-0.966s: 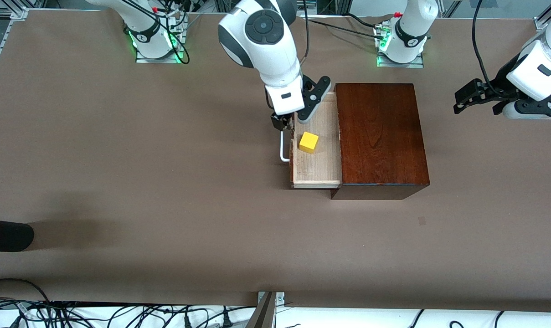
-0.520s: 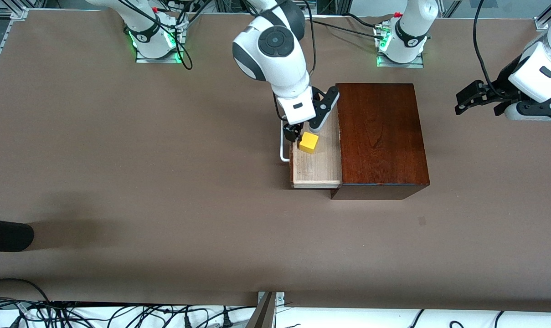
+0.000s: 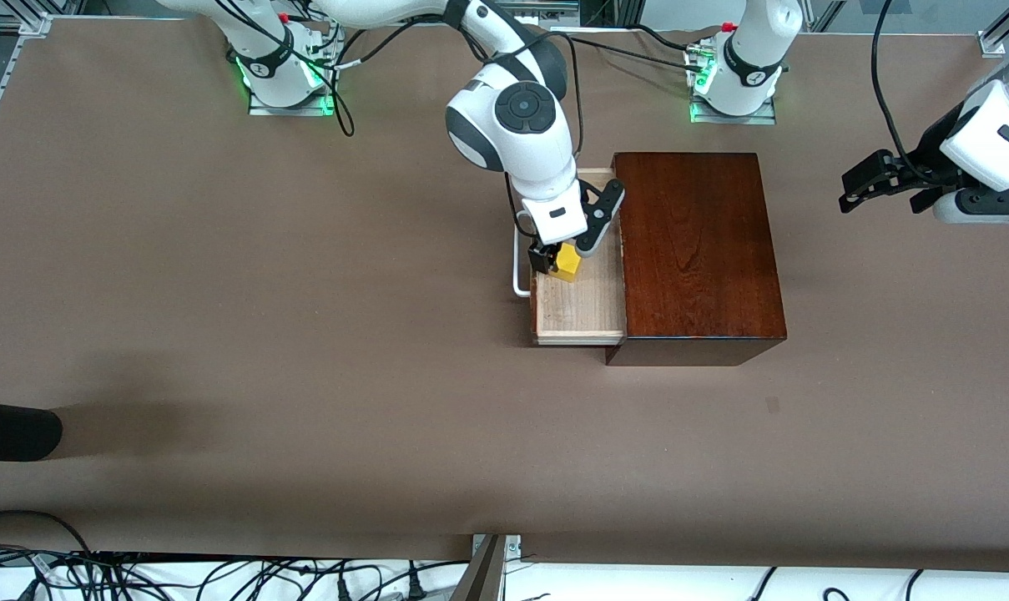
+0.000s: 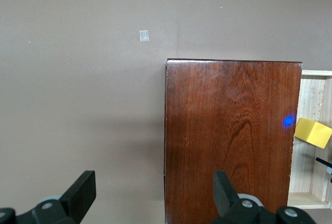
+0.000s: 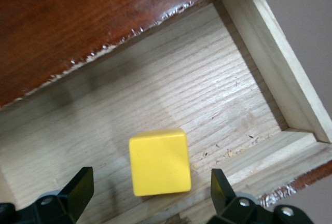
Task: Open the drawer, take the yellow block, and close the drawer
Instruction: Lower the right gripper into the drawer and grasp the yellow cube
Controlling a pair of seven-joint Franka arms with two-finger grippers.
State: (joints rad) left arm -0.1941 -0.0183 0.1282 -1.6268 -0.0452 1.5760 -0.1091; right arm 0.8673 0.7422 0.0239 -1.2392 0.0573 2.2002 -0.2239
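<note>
The drawer (image 3: pixel 579 313) stands pulled out of the dark mahogany box (image 3: pixel 696 250) toward the right arm's end, its white handle (image 3: pixel 517 275) on the outer front. The yellow block (image 3: pixel 568 263) lies on the drawer's pale floor. My right gripper (image 3: pixel 552 257) is open just over the block. In the right wrist view its fingers straddle the block (image 5: pixel 158 162) without touching it, gripper (image 5: pixel 150 198), with the tray (image 5: pixel 218 89) and box (image 5: pixel 78 22) around it. My left gripper (image 3: pixel 859 188) is open and waits over the table at the left arm's end; its view (image 4: pixel 154 193) shows the box (image 4: pixel 228 130) and block (image 4: pixel 313 132).
A black object (image 3: pixel 12 430) lies at the table's edge at the right arm's end, nearer the front camera. A small grey patch (image 3: pixel 772 405) marks the table nearer the camera than the box. Cables run along the table's front edge.
My right gripper has moved from the drawer's handle to over the yellow block and come lower. The drawer and block have not moved. The left arm shifted slightly.
</note>
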